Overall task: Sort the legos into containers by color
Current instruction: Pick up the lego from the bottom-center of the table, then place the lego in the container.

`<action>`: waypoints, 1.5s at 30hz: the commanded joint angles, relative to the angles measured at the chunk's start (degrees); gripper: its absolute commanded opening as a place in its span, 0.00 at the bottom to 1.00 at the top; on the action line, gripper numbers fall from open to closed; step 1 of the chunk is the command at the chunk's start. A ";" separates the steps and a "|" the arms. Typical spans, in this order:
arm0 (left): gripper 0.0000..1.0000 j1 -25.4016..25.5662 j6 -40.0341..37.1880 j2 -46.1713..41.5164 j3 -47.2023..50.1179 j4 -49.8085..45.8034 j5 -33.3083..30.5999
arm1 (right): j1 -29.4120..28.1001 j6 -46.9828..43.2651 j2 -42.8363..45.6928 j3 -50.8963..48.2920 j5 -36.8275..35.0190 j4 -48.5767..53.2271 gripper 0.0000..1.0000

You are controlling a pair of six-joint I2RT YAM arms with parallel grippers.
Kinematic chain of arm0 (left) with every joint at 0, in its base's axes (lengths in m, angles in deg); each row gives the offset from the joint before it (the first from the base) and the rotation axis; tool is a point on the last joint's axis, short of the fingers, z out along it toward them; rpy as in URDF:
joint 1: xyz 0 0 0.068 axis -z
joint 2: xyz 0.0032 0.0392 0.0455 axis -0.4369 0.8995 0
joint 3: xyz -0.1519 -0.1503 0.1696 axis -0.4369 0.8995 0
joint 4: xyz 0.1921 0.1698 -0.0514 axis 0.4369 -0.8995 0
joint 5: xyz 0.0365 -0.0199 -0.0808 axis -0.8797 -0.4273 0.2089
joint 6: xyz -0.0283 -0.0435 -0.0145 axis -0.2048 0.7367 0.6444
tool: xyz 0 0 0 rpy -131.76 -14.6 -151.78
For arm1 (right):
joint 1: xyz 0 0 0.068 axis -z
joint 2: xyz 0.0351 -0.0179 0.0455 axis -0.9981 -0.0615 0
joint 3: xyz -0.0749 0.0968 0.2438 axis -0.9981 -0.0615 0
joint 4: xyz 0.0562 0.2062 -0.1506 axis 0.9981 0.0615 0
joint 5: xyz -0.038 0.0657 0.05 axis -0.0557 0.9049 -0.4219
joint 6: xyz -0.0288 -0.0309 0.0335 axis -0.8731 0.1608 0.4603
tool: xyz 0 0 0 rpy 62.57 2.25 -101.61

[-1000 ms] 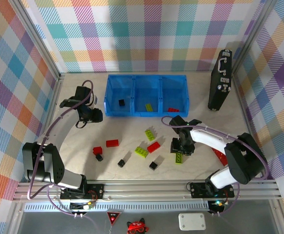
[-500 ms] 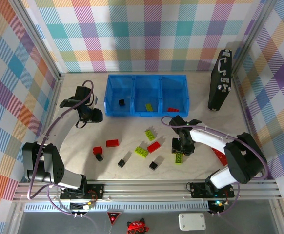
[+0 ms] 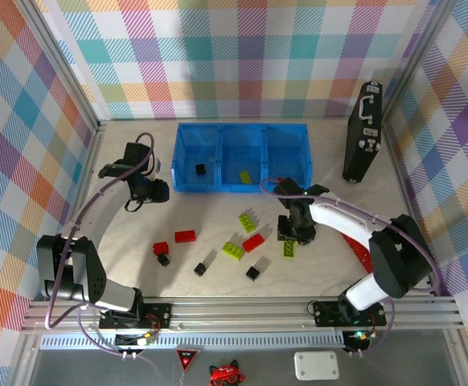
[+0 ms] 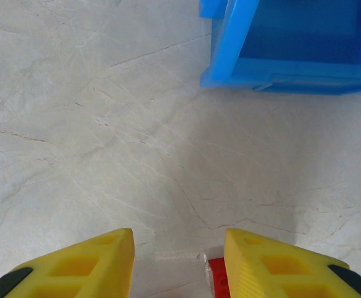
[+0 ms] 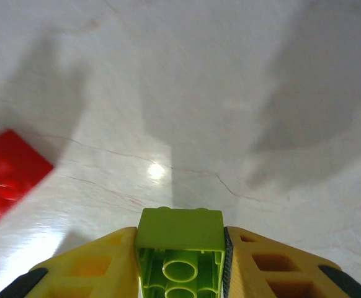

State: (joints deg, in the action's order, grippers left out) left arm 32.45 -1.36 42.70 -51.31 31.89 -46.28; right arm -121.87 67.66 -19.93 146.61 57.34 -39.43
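presently right gripper [image 5: 180, 248] clamps one lime lego [image 5: 179, 226]; left gripper [image 4: 177, 248]: cannot tell; three bin compartments [image 3: 221, 153].

Table [image 4: 106, 124] looks like veined stone, faintly shiny; bin [image 4: 280, 68] is opaque blue plastic, green lego [image 5: 179, 231] smooth glossy plastic.

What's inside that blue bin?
The blue bin holds a black brick on the left, a lime-green brick in the middle, a red brick on the right. Its near wall may hide more.

Pastel plaid walls [image 3: 242, 56] enclose a pale marbled tabletop [image 3: 121, 233].
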 commanded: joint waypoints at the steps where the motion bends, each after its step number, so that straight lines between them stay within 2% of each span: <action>1: 0.43 -0.60 -0.57 -1.29 1.03 0.07 -0.04 | -0.64 -2.57 -2.47 5.37 -0.92 2.80 0.36; 9: 0.43 -0.68 -0.58 -1.61 1.06 0.17 0.13 | -1.04 -6.75 -12.47 23.23 -0.92 5.44 0.36; 20: 0.43 -0.74 -0.52 -1.54 1.16 0.35 0.40 | -1.00 -11.13 -28.85 50.98 -4.53 9.79 0.37; 31: 0.43 -0.73 -0.56 -1.30 1.33 0.51 0.08 | 1.97 -14.37 -47.20 78.86 -3.39 15.67 0.37; 35: 0.43 -0.70 -0.57 -0.94 1.25 0.61 0.30 | 3.03 -14.35 -51.31 83.52 -0.93 15.11 0.37; 45: 0.43 -0.72 -0.50 -0.32 1.07 0.79 0.66 | 3.49 -11.85 -56.79 84.23 5.34 9.09 0.37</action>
State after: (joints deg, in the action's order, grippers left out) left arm 32.45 -1.36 42.46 -50.56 32.35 -46.23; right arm -117.92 54.59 -74.88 228.97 59.76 -29.09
